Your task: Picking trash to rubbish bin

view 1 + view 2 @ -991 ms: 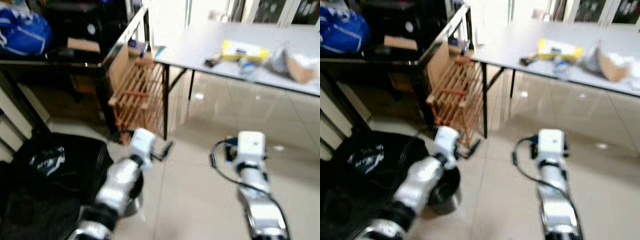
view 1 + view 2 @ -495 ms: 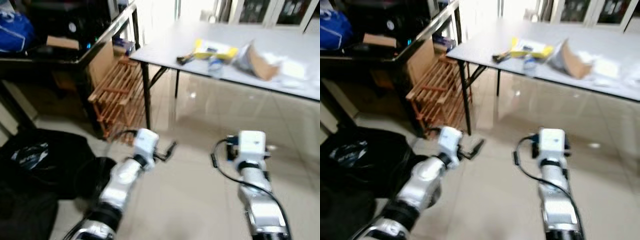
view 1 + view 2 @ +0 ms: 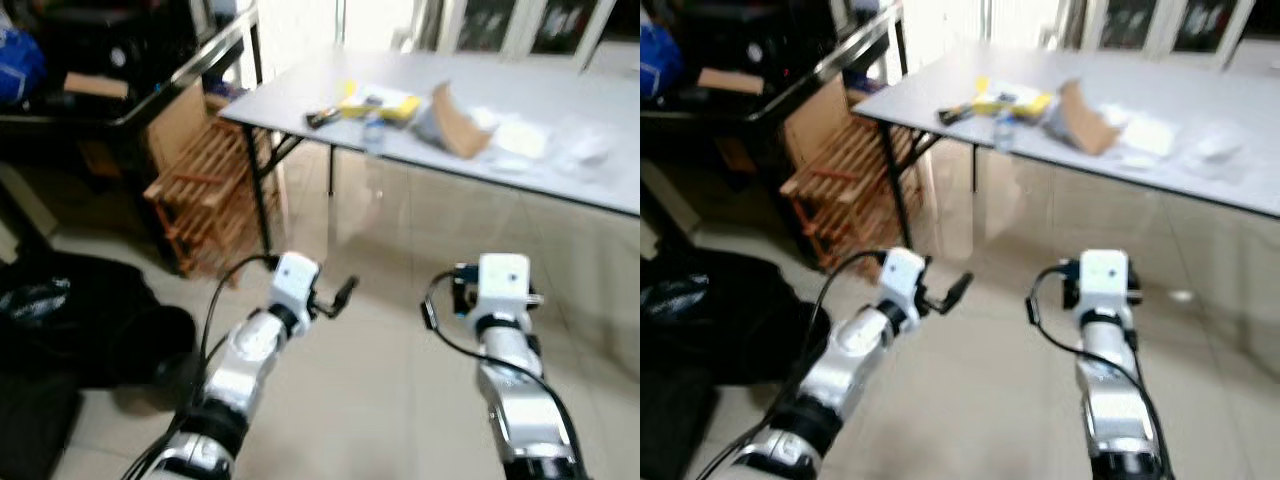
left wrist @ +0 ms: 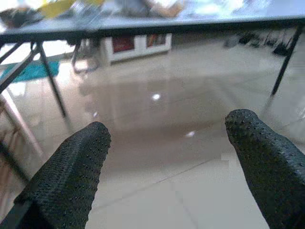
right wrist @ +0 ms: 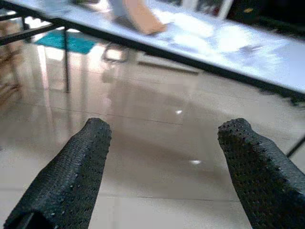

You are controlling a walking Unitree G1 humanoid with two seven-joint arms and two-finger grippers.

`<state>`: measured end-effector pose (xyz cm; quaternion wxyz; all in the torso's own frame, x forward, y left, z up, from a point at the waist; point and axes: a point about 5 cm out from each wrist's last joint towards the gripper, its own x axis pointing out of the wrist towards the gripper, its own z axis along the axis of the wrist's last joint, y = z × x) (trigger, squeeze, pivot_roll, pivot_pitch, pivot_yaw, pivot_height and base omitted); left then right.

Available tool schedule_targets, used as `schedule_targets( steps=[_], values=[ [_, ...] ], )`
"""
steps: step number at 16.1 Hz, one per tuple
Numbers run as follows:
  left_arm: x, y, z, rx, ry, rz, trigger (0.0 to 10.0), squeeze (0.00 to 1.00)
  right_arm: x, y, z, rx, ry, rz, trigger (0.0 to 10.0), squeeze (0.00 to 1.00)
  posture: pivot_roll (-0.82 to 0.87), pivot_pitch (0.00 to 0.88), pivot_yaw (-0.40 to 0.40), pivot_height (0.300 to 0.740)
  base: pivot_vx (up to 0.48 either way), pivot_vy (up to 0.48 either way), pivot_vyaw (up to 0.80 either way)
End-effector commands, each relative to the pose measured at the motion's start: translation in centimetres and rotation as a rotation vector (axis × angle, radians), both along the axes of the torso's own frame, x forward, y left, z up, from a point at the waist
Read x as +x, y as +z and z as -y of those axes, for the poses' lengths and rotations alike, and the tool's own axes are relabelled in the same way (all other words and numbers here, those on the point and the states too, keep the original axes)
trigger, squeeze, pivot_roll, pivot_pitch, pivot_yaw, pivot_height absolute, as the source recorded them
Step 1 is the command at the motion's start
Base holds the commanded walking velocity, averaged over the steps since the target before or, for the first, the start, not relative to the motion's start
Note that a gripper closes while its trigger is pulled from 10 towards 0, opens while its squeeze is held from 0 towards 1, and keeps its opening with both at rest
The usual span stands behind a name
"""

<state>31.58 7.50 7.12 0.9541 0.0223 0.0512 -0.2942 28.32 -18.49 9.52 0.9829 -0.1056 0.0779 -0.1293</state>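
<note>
Trash lies on a grey folding table ahead: a yellow packet, a small clear bottle, a torn brown paper bag and white wrappers. On the floor at my left sits a black bin bag beside a dark round bin. My left gripper is held out over the tiles, open and empty, well short of the table. Beside it, my right gripper is also open and empty, facing the table's edge.
A slatted wooden rack leans between the table's black legs and a dark desk at the left. Glossy beige floor tiles stretch between me and the table. A white cabinet stands behind the table.
The whole picture has shifted: the camera has swung to the right, so the table sits more central and the black bag nearer the left edge. Both arms keep their pose.
</note>
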Motion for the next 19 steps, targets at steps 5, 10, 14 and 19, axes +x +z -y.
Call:
schedule_targets(
  steps=[5, 10, 14, 19],
  values=[
    [0.32, -0.01, -0.65, 0.019, 0.021, 0.005, 10.0, 0.0, 0.3, 0.05, -0.6, 0.015, 0.019, 0.009, 10.0, 0.0, -0.12, 0.015, 0.04, 0.74, 0.0, -0.428, 0.0],
    [0.32, -0.16, -0.74, 0.025, 0.028, 0.004, 10.0, 0.0, 0.47, -0.05, -0.68, 0.018, 0.025, 0.007, 10.0, 0.0, -0.12, 0.012, 0.036, 0.74, 0.0, -0.342, 0.0],
    [0.42, 0.03, -0.74, -0.003, 0.038, 0.003, 10.0, 0.0, 0.48, -0.08, -0.68, 0.029, 0.02, 0.012, 10.0, 0.0, -0.12, 0.012, 0.037, 0.74, 0.0, -0.149, 0.0],
    [0.35, -0.01, -0.51, -0.001, 0.029, 0.003, 10.0, 0.0, 0.34, 0.13, -0.94, 0.046, 0.021, 0.031, 10.0, 0.0, -0.13, 0.019, 0.041, 0.74, 0.0, 0.0, 0.11]
  ],
)
